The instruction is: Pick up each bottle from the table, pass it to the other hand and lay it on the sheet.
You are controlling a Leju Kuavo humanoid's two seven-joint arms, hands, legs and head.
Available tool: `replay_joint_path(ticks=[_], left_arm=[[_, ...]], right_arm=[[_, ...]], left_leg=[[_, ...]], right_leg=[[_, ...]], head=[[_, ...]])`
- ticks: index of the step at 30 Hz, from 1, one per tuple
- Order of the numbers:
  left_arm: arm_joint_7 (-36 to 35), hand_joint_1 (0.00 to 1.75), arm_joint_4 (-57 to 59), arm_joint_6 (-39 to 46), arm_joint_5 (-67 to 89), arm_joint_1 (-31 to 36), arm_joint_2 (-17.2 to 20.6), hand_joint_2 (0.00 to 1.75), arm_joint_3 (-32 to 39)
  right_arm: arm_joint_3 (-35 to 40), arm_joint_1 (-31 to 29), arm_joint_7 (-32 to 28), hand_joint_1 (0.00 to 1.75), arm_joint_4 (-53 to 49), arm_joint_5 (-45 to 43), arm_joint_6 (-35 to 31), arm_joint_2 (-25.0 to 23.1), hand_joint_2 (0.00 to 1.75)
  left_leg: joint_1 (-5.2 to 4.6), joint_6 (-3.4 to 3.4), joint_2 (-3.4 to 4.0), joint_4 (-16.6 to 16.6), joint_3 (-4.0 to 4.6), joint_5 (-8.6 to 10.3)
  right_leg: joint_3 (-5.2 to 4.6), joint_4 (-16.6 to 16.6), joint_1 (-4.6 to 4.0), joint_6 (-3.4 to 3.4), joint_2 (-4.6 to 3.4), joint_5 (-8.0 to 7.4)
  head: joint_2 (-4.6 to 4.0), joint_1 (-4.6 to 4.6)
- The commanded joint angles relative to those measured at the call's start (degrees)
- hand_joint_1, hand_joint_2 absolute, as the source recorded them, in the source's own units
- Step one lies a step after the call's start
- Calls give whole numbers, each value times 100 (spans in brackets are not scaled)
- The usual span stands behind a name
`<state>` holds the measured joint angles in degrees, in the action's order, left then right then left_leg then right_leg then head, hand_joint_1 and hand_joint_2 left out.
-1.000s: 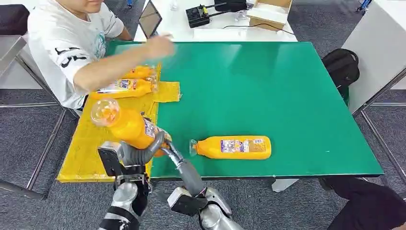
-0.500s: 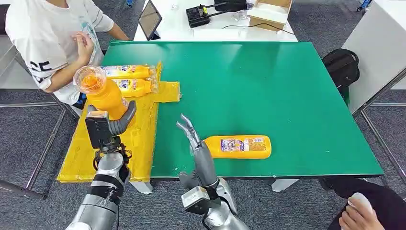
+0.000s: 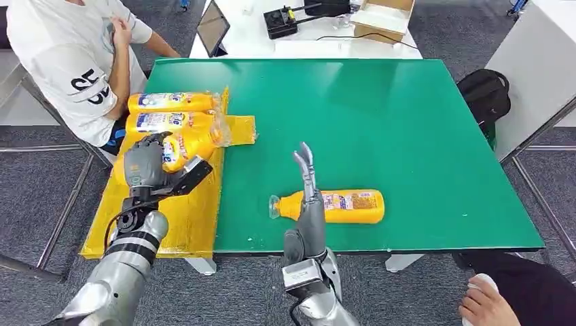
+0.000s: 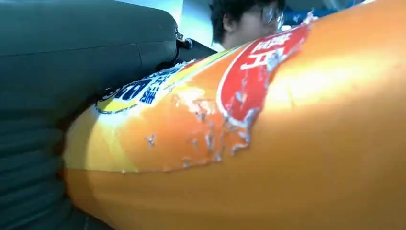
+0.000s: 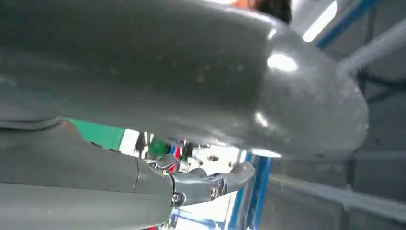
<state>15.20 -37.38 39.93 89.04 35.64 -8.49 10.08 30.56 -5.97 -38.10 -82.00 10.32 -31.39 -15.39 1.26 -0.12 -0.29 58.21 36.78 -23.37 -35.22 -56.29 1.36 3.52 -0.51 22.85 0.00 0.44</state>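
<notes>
- I'm holding an orange detergent bottle [image 3: 182, 147] in my left hand [image 3: 146, 165], fingers wrapped round it, low over the yellow sheet [image 3: 163, 212] beside two bottles [image 3: 173, 112] lying there.
- My right hand [image 3: 309, 187] is raised, fingers straight and empty, near the one bottle on the green table [image 3: 339, 206] (four bottles in all).

A green-topped table [image 3: 407, 136] stands on grey carpet [image 3: 41, 197]. Beyond its far edge, a white desk [image 3: 251, 37] carries a tilted tablet [image 3: 212, 27], a black device [image 3: 280, 22] with a cable, and an open cardboard box [image 3: 382, 17]. A black backpack [image 3: 483, 95] rests on the floor beside another white table [image 3: 536, 61]. A person in a white printed T-shirt [image 3: 68, 61] sits at the far left corner.
</notes>
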Motion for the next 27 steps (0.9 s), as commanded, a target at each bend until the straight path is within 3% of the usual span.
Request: replay_joint_path(ticks=[1,3,5,26,27], left_arm=[[-713,175,1964,7,96,604,604,175,-1176],[-707,175,2012,-134,-16,676,629,175,-1221],[-785,175,2168,-66,96,645,671,175,-1348],[-785,175,2168,-66,96,645,671,175,-1348],[-895,175,2307,-250,96,689,730,175,-1731]], right_arm=[[-214,-131,-190,0,87,-162,103,115,0],[40,-58,-58,0,10,-79,-122,122,0],[-130,-192,-190,0,256,-249,60,144,0],[-130,-192,-190,0,256,-249,60,144,0],[-163,-186,-190,0,322,-226,134,122,0]], left_leg=[[-2,7,4,-5,-23,-7],[2,10,6,-4,-44,-16],[1,4,4,-4,-14,-5],[3,6,4,-1,-21,-10],[2,5,4,-2,-11,-6]], right_leg=[[23,5,-1,-10,2,6],[46,7,-7,-19,3,13],[17,6,-3,-10,1,3],[26,4,-7,-16,3,8],[15,5,-5,-11,1,4]], head=[[0,0],[0,0],[0,0],[0,-2],[0,-2]])
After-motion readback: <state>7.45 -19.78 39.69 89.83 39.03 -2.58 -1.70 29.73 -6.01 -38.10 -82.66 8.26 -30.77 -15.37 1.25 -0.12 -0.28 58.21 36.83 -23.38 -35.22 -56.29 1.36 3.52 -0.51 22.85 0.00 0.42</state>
